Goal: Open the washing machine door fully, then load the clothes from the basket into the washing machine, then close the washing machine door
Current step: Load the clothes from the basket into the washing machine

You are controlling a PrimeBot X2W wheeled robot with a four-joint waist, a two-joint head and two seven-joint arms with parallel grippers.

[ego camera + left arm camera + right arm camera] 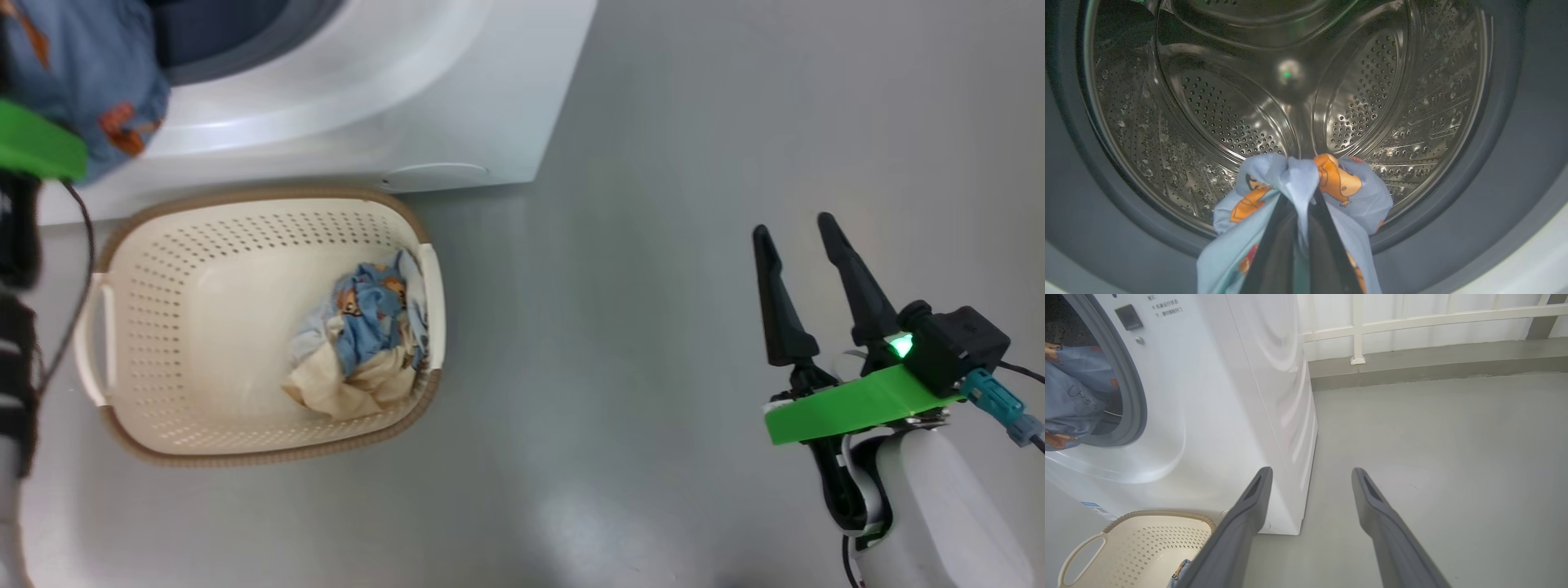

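**Left tool [1300, 200] clamped on a printed light-blue garment [1341, 179] at the mouth of the washing machine [457, 98].**
The garment is bunched around the tool's pinched dark fingers, level with the grey gasket [1515, 163], and the perforated steel drum [1229, 114] lies beyond it. The basket [204, 245] stands on the floor [637, 343] just in front of the machine. More clothes [367, 335] lie crumpled against the basket's right end, by its handle. The right tool [793, 227] hangs over bare floor well to the right of the basket, fingers spread wide and holding nothing.
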